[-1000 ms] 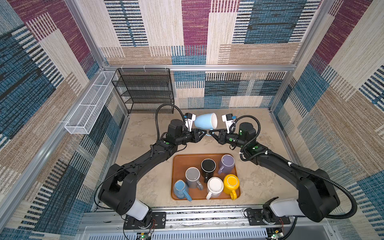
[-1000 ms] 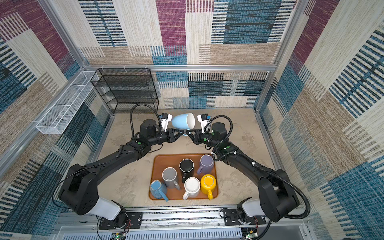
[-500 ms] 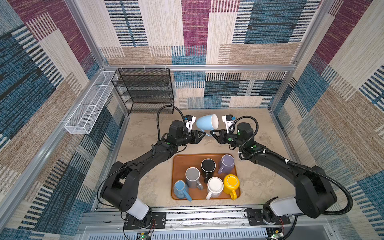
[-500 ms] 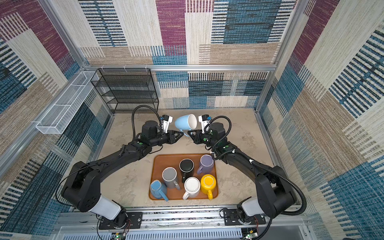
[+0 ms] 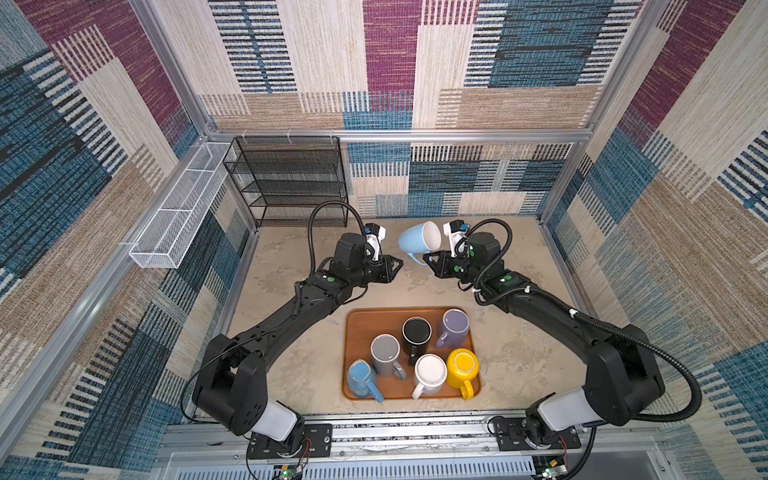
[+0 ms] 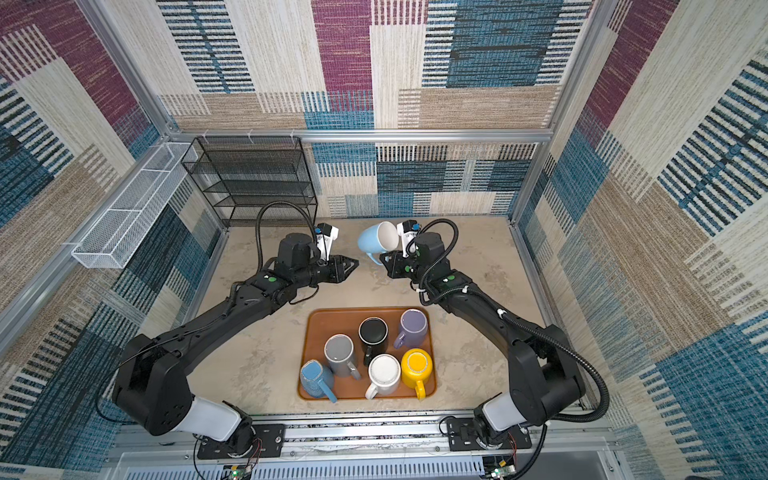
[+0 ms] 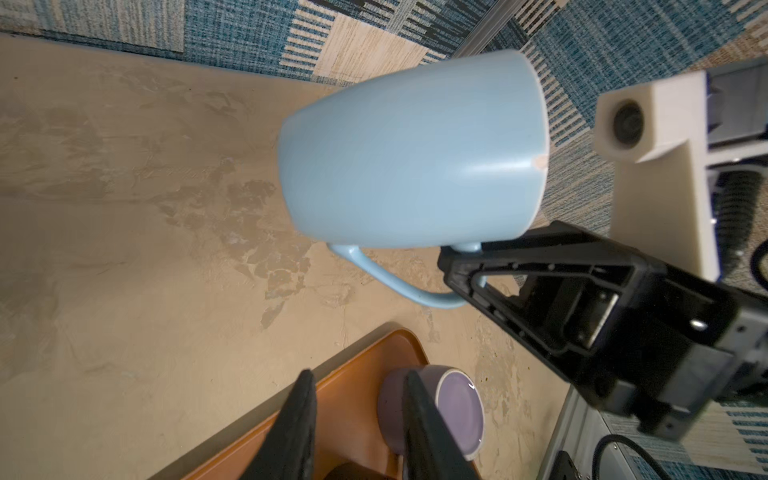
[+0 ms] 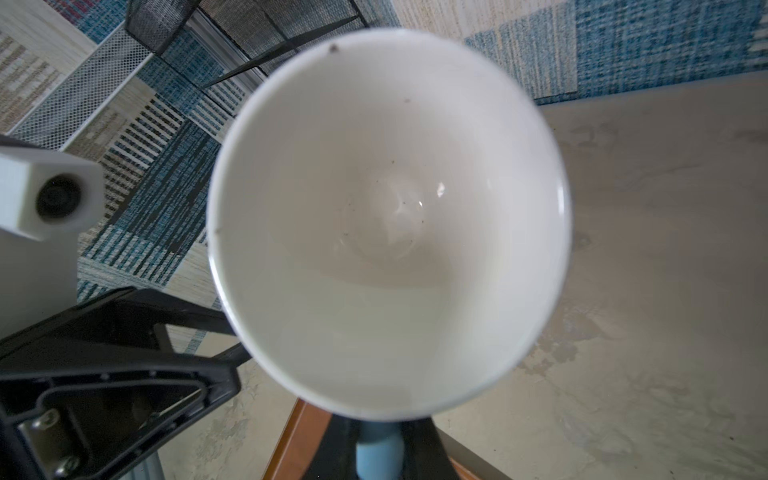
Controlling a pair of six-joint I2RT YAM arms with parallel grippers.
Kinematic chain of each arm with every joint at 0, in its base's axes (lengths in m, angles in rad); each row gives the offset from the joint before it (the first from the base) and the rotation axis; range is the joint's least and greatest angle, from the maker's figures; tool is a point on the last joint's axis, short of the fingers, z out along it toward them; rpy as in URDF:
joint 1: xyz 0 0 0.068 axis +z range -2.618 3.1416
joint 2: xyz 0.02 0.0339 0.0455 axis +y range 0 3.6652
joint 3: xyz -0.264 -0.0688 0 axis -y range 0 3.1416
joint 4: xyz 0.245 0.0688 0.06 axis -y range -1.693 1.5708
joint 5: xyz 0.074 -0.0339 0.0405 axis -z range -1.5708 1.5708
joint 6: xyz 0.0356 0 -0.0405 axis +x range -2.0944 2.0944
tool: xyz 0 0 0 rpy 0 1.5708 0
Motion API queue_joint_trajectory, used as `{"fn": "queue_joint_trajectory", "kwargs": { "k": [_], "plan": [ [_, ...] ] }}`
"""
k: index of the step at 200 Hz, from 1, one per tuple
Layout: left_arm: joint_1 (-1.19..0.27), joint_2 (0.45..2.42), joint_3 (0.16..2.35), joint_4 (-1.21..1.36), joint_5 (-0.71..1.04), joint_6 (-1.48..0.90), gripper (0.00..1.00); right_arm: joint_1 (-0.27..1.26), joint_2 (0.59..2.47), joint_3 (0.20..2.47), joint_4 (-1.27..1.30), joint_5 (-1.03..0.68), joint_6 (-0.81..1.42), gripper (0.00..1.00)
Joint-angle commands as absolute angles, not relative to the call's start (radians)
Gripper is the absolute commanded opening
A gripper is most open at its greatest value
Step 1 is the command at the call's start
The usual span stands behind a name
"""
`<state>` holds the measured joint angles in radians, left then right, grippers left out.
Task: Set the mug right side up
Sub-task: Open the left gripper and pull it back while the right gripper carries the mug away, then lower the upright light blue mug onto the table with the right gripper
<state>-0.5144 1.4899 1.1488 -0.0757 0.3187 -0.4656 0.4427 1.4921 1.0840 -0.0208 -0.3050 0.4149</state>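
Backing away from the glossy pale-blue ceramic mug (image 5: 417, 243), left gripper (image 5: 398, 263) shows narrowly parted, empty jaws; right gripper (image 5: 427, 258) clamps its curved handle (image 7: 399, 286), mug tipped sideways.

Left arm (image 5: 291, 313) reaching forward, jaws slightly parted, empty. Right arm (image 5: 548, 305) reaching forward, jaws clamped shut.

The left arm (image 5: 291, 316) and right arm (image 5: 548, 307) are matte black with white base housings (image 5: 276, 417). Ribbed black cables (image 5: 332, 203) loop off them, green dots (image 5: 329, 279) mark the forearms, and white camera blocks (image 7: 648, 116) top the left hand (image 5: 398, 262) and right hand (image 5: 427, 258), black frames with silver screws (image 7: 698, 324)
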Motion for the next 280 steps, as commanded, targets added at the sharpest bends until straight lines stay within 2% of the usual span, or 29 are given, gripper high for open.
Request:
{"fn": "queue_joint_trajectory", "kwargs": {
  "k": [1, 133, 186, 280],
  "plan": [
    [-0.513, 1.463, 1.161, -0.166, 0.279, -0.409, 0.32, 0.431, 1.513, 1.147, -0.1, -0.235, 0.347, 0.0],
    [-0.512, 1.382, 1.147, -0.243, 0.262, -0.403, 0.32, 0.189, 1.738, 1.472, -0.622, -0.107, 0.151, 0.0],
    [-0.512, 1.367, 1.118, -0.208, 0.307, -0.402, 0.31, 0.119, 1.794, 1.484, -0.703, -0.051, 0.1, 0.0],
    [-0.512, 1.36, 1.109, -0.21, 0.322, -0.387, 0.31, 0.095, 1.854, 1.508, -0.742, 0.013, 0.073, 0.0]
  ]
}}
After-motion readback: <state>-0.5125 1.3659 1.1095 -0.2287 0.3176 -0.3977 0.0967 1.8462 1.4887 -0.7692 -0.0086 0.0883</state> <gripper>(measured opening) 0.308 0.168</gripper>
